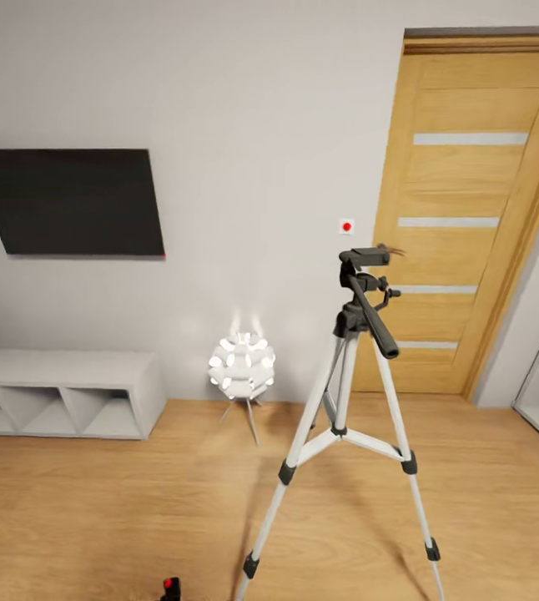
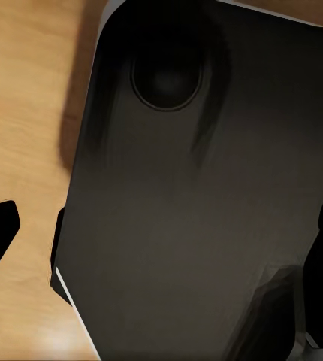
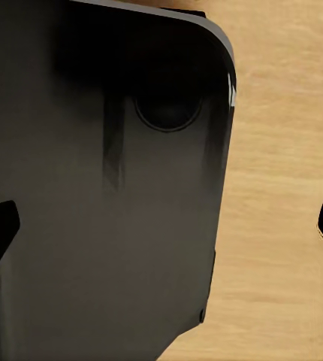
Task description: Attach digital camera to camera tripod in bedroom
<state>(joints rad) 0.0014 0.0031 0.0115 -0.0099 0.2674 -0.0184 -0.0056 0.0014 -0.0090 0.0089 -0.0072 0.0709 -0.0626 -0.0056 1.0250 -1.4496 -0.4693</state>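
I see the camera tripod [image 1: 349, 417] standing upright on the bedroom's wood floor [image 1: 119, 509], head bare; a small black camera [image 1: 170, 588] lies low nearby.

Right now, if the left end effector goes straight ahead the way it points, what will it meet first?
Most likely the large dark rounded panel, seemingly the robot's own base, which lies straight ahead of the left end effector above the wood floor. How near it is cannot be judged.
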